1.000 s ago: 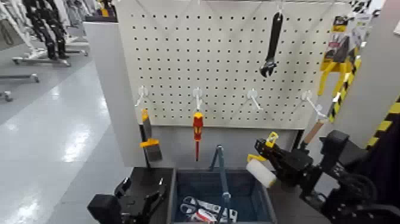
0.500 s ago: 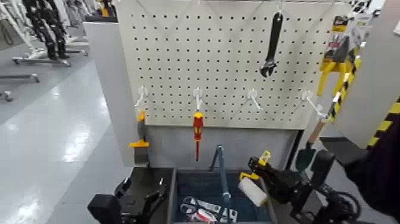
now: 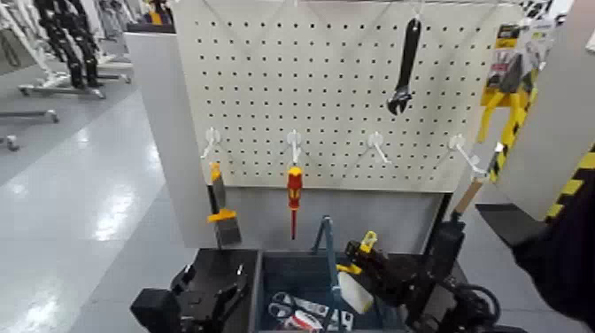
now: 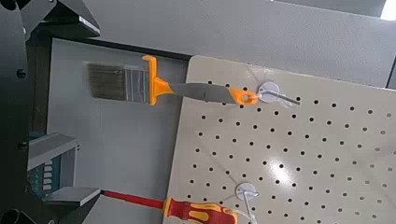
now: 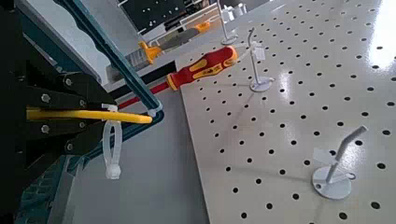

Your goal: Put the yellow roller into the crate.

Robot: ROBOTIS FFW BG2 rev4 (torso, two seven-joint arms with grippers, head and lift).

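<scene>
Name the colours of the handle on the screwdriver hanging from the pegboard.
Red and yellow; the right wrist view shows the screwdriver's handle best.

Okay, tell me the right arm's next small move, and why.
Probably lower the right gripper slightly before releasing: it grips the yellow roller, whose white sleeve hangs over the crate, just right of the upright handle bar.

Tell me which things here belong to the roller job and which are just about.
Job:
- yellow roller
- crate
- right tool, gripping the roller over the crate

Just about:
- hanging paintbrush, screwdriver, wrench
- left tool, idle beside the crate
</scene>
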